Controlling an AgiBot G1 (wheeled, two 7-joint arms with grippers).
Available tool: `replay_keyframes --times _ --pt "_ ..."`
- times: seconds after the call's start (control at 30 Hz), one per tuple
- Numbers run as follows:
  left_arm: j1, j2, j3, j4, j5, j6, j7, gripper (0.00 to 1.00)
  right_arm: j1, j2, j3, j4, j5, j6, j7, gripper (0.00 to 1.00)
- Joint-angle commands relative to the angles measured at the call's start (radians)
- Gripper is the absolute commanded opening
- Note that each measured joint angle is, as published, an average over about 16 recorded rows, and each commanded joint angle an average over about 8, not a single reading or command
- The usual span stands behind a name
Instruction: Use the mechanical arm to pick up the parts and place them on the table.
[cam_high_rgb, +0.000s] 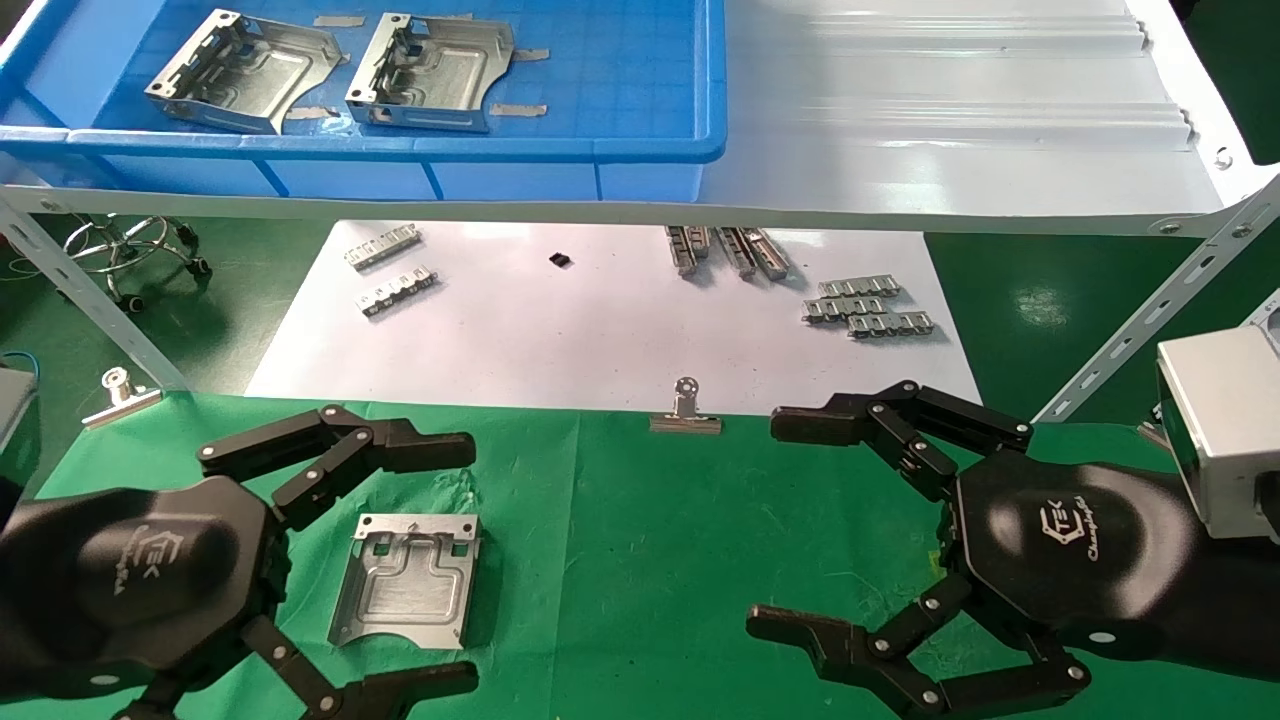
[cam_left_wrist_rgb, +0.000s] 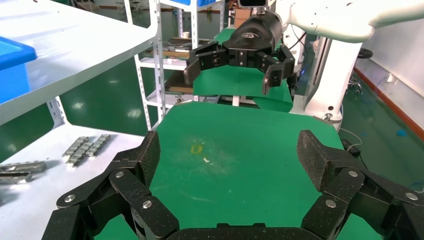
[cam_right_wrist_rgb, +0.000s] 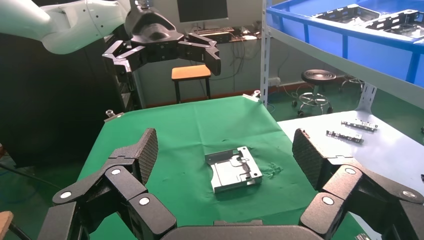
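One silvery part (cam_high_rgb: 410, 580) lies flat on the green table (cam_high_rgb: 640, 560), free of both hands; it also shows in the right wrist view (cam_right_wrist_rgb: 234, 169). Two more parts (cam_high_rgb: 240, 70) (cam_high_rgb: 430, 70) sit in the blue bin (cam_high_rgb: 640, 150). My left gripper (cam_high_rgb: 465, 565) is open and empty, held above the part on the cloth; that part is out of the left wrist view, where this gripper (cam_left_wrist_rgb: 230, 155) faces bare cloth. My right gripper (cam_high_rgb: 768, 522) is open and empty over the table's right side, to the right of the part, which it (cam_right_wrist_rgb: 226, 151) faces.
The blue bin stands on a glossy white shelf (cam_high_rgb: 950, 130) with slanted metal struts (cam_high_rgb: 1150, 310). Below lies a white sheet (cam_high_rgb: 600, 340) with small linked strips (cam_high_rgb: 868, 308). Binder clips (cam_high_rgb: 685, 412) (cam_high_rgb: 120, 392) hold the cloth's far edge. A stool (cam_high_rgb: 130, 245) stands at the left.
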Motion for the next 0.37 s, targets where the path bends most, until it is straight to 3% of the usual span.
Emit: replay_keyframes --times 0.03,0.37 --pt "0.004 -0.002 -0.006 -0.007 -0.002 -0.001 -0.003 1.00 0.000 0.000 0.000 0.000 0.000 0.000 0.000 1.00" --pt "-0.003 0.001 0.006 0.008 0.000 0.000 0.004 1.00 0.000 0.000 0.000 0.000 0.000 0.000 0.000 1.00"
